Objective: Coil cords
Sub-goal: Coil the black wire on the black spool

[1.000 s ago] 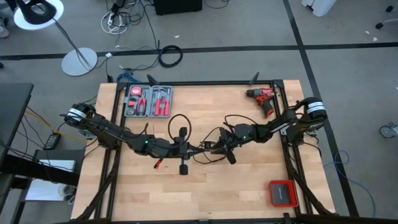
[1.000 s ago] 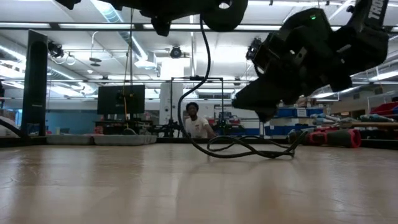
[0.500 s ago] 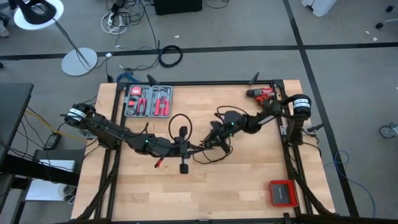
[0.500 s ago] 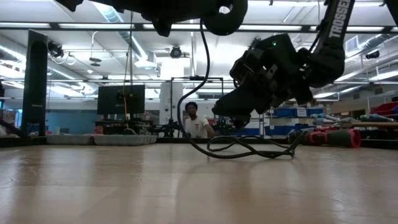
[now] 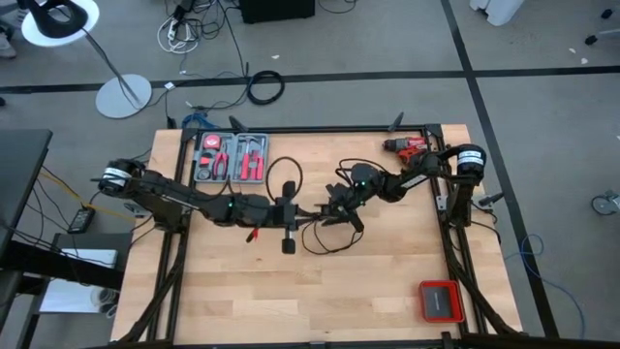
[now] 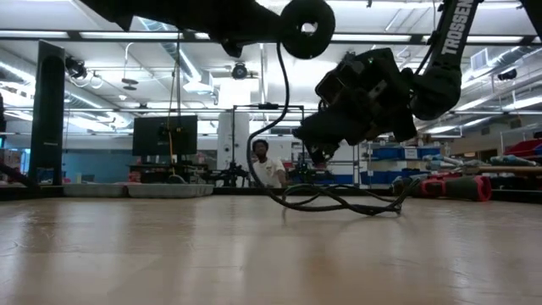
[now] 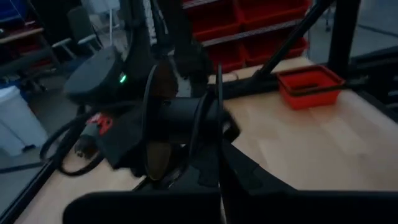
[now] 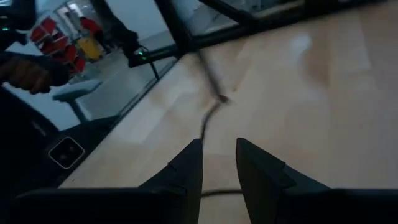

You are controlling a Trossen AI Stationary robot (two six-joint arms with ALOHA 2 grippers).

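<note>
The cord is thin and black. One loop of it (image 5: 282, 178) stands out on the far side of my left gripper (image 5: 289, 217), and its other bends (image 5: 327, 239) lie loose on the wood in the middle of the table. My left gripper (image 7: 219, 163) is shut on the cord, well above the table. My right gripper (image 5: 339, 210) hovers just right of it, over the cord's bends. It is open (image 8: 217, 155), and a strand of cord (image 8: 208, 119) lies on the table ahead of its fingers. My left gripper pinches the thin cord between its two shut fingers. A strand (image 7: 219, 115) comes out from between them, with further loops (image 7: 148, 127) beside it. The fingers reach in level from the table's left. The cord hangs slack (image 6: 276, 102) down to its bends on the table (image 6: 339, 206).
A tray of red-handled pliers (image 5: 231, 158) sits at the far left, a red drill (image 5: 412, 153) at the far right and a red box (image 5: 441, 301) at the near right corner. A person (image 6: 264, 167) stands in the room beyond the table.
My right gripper has swung toward the table's left and far side, closing in on my left gripper, and has turned as it went. My left gripper has shifted a little toward the far edge, carrying the cord's loop with it.
</note>
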